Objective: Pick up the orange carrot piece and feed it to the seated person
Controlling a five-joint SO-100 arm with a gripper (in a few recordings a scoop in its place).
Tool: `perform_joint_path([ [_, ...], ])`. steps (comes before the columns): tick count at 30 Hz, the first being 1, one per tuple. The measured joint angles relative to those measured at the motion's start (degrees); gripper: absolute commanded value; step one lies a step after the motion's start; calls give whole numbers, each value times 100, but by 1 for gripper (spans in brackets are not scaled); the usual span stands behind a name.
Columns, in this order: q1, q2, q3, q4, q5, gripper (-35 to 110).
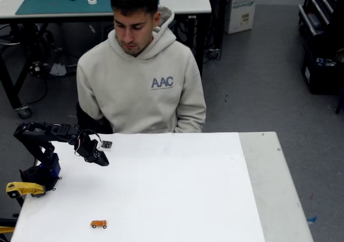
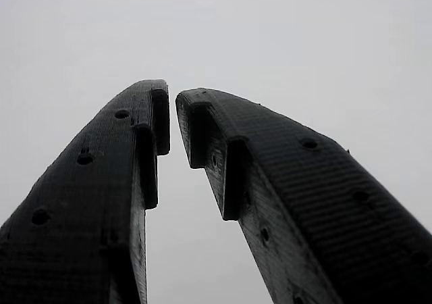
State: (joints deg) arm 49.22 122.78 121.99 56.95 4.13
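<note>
The orange toy car lies on the white table near its front edge, left of centre. My black gripper hangs low over the table's left side, well behind the toy car and pointing right. In the wrist view the gripper has its fingertips almost touching, with nothing between them and only plain white surface beyond. The seated person, in a light grey hoodie with "AAC" on the chest, sits behind the table's far edge and looks down.
A yellow clamp holds the arm's base at the table's left edge. A grey strip runs along the table's right side. Behind the person stand a workbench and shelving.
</note>
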Motion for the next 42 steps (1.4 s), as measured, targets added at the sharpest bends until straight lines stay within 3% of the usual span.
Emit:
perform_joint_path([
  [10, 1134, -1397, -1020, 0, -519, -2],
  [22, 2953, -2944, -2127, 0, -2092, -2],
  [42, 3428, -3604, -2865, -18, -3586, -2],
])
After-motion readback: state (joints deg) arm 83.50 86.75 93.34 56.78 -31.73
